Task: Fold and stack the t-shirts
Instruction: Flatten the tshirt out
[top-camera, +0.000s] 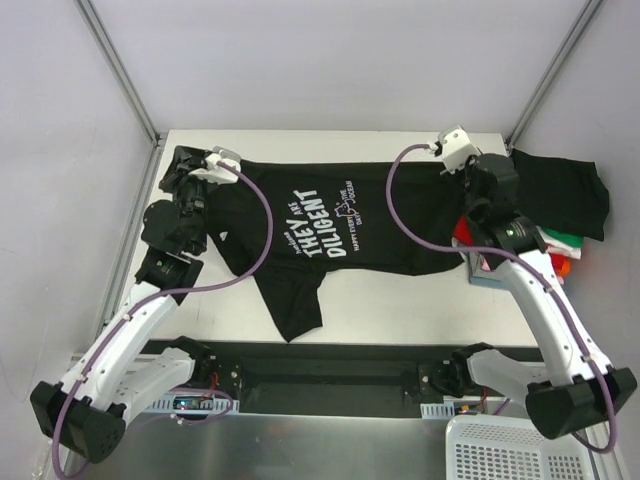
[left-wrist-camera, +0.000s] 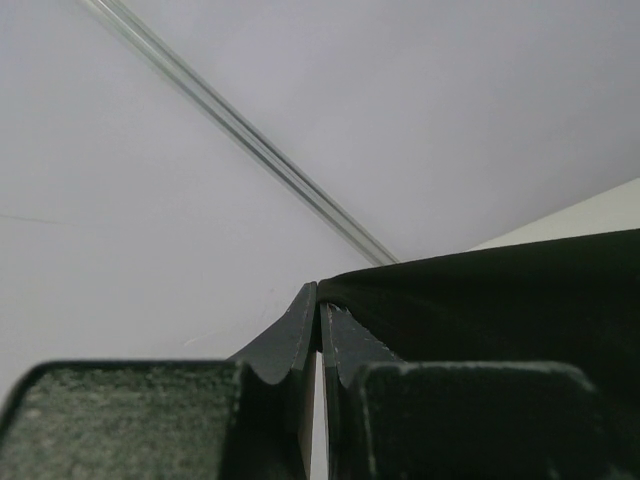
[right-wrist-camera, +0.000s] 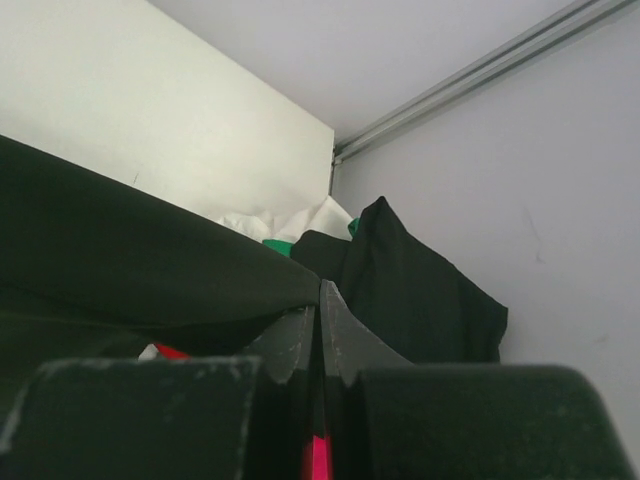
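Note:
A black t-shirt with white chest lettering (top-camera: 330, 225) is stretched across the table (top-camera: 400, 300), one sleeve trailing toward the near edge. My left gripper (top-camera: 192, 182) (left-wrist-camera: 320, 300) is shut on its left edge, the black cloth (left-wrist-camera: 500, 300) running off to the right of the fingers. At the other end my right gripper (top-camera: 478, 205) (right-wrist-camera: 320, 295) is shut on its right edge (right-wrist-camera: 120, 240). A stack of folded t-shirts sits at the right with a black one (top-camera: 560, 190) (right-wrist-camera: 420, 290) on top. Green, white (right-wrist-camera: 290, 225) and red layers (top-camera: 560, 245) show beneath.
A white perforated basket (top-camera: 520, 450) stands below the table's near right corner. Metal frame posts (top-camera: 115, 65) rise at both back corners beside grey walls. A blue-grey edge (top-camera: 490, 275) pokes out under the stack next to the right arm.

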